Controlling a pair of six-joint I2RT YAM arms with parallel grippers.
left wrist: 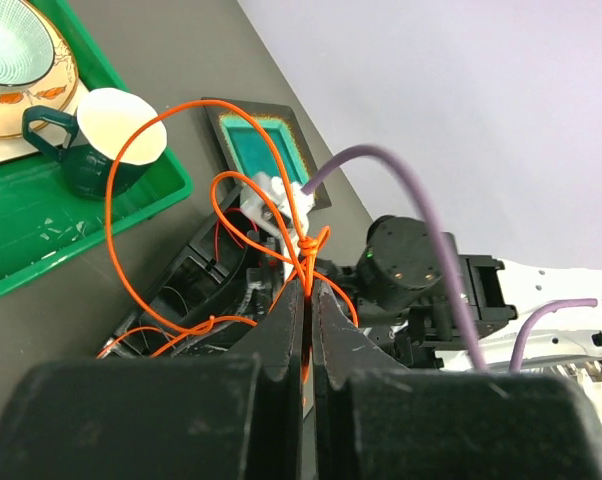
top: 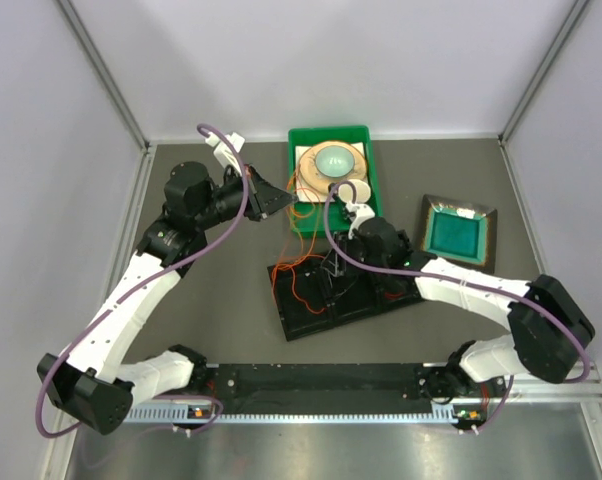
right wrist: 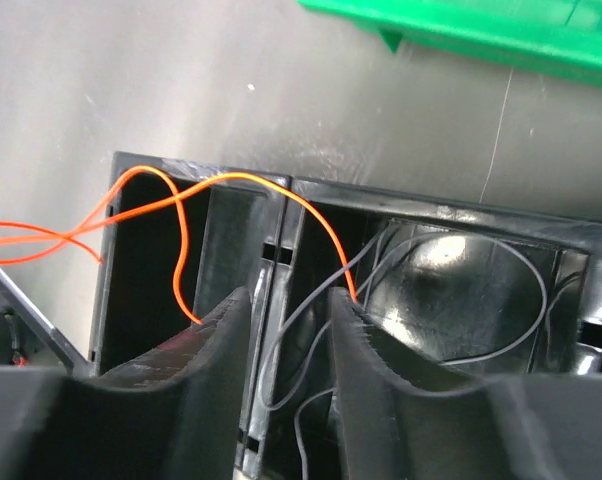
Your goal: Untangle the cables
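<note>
The orange cable (left wrist: 308,245) rises out of the black compartment tray (top: 326,315) at the middle of the table, loops widely in the air and gathers into 1 small knot just above the left gripper (left wrist: 308,290), whose 2 fingers are pressed together on the strand with no gap showing. In the right wrist view the same cable crosses 2 compartments of the tray and ends at the tip of one finger of the right gripper (right wrist: 291,300); that gripper's jaws stand apart, holding nothing, with a thin grey wire (right wrist: 542,290) from the tray passing between them. More grey wire coils loosely in the compartment beyond. From the black tray, a green tray (top: 328,131) sits at 12 o'clock, carrying a plate with a pale bowl (top: 333,160) and a dark green cup (left wrist: 86,160). A square teal dish (top: 459,232) lies at 2 o'clock, apart from both trays.
</note>
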